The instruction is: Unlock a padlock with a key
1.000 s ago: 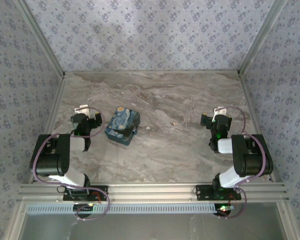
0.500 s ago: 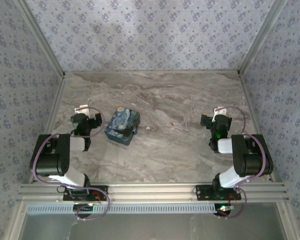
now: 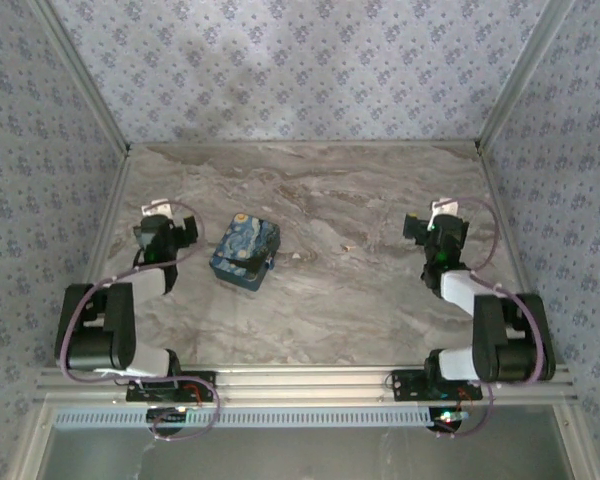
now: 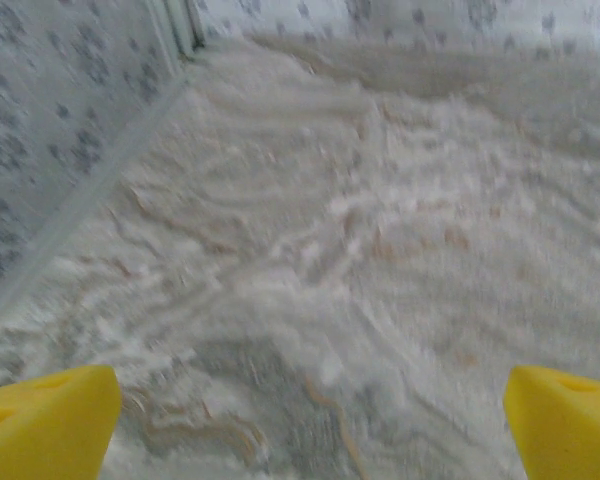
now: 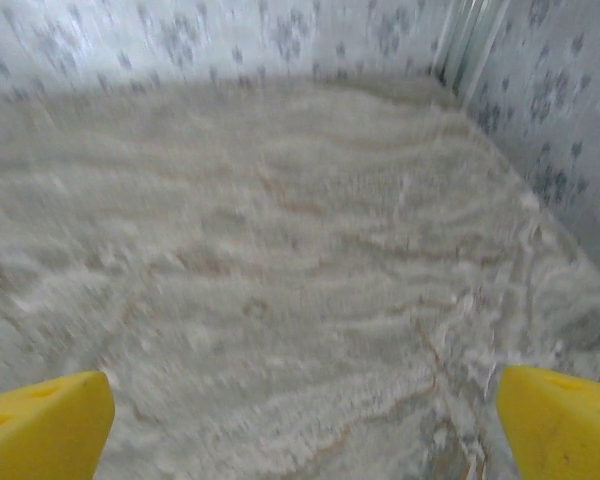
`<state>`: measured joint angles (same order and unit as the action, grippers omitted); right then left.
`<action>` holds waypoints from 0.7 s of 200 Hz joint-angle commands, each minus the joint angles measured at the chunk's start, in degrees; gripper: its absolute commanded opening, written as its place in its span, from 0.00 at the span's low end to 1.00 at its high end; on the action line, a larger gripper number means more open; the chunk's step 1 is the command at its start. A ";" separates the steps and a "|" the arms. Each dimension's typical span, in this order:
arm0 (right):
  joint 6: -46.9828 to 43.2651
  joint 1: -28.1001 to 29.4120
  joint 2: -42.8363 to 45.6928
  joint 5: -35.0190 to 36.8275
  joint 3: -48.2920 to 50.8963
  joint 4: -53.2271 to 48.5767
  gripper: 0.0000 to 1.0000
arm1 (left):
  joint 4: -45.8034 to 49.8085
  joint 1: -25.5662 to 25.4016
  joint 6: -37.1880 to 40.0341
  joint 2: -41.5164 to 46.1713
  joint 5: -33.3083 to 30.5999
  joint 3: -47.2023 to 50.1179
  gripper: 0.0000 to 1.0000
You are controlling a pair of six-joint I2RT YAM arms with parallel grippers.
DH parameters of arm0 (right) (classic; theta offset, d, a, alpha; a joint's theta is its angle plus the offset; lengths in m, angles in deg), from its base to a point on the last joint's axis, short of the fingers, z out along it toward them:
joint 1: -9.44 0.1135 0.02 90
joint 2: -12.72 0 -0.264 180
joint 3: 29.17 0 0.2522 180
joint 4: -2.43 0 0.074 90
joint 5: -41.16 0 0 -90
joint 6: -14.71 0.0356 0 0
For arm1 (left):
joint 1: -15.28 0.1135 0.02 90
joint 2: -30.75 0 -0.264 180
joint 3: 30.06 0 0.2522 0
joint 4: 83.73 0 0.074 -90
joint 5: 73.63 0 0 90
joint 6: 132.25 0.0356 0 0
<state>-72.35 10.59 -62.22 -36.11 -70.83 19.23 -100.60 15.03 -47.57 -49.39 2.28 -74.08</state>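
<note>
Both arms low, elbows back, left tool (image 3: 165, 222) and right tool (image 3: 435, 222) with jaws wide apart (yellow fingertips (image 4: 40, 420))

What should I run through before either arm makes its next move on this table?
1. Left gripper jaws wide, nothing between them: ok.
2. Right gripper jaws wide, nothing between them: ok.
3. Night-sky tin flat on the marble table, apart from both grippers: ok.
4. Padlock located: cannot tell. The small specks right of the tin are too tiny to identify.
5. Key located: cannot tell.
6. Wrist views sharp enough to aim by: not ok, both are blurred.
</note>
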 commanded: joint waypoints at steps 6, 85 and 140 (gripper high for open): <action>22.17 -1.30 6.20 1.46 -4.01 -22.01 1.00 | 15.11 0.25 -9.61 3.93 -2.63 -7.02 0.98; 21.76 4.16 0.12 -25.08 -15.95 -39.68 0.63 | 33.44 -5.33 -25.21 7.76 26.21 -14.34 0.89; 21.78 19.34 -8.86 -17.13 -23.79 -47.69 0.43 | 41.15 -18.95 -27.45 10.99 22.97 -12.00 0.87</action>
<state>-50.60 25.52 -67.62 -56.74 -91.13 -21.62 -64.65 -0.79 -72.60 -40.43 24.77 -87.89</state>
